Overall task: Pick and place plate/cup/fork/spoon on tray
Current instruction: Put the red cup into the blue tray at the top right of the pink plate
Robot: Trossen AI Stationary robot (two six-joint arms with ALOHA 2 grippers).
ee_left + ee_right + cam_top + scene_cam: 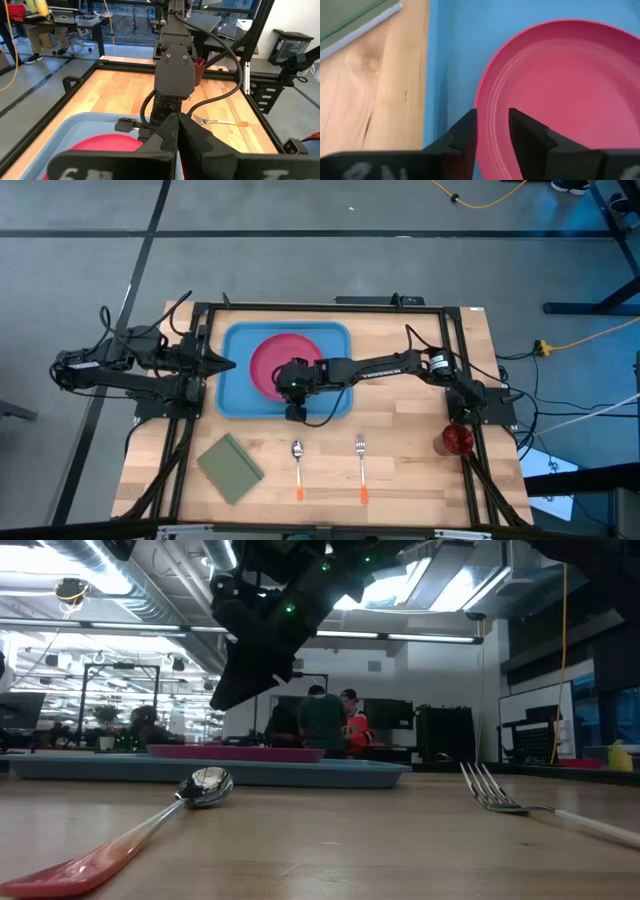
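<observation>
The pink-red plate lies flat in the light-blue tray and also shows in the right wrist view. My right gripper points down over the plate's near rim, slightly open and empty; the low view shows it above the plate. My left gripper is shut and waits at the tray's left edge. The spoon and the fork lie on the table near the front. The dark red cup stands at the table's right edge.
An olive-green pad lies at the front left of the table. The right arm reaches across the tray's right side. Black frame rails run along the table's sides. People stand in the room behind.
</observation>
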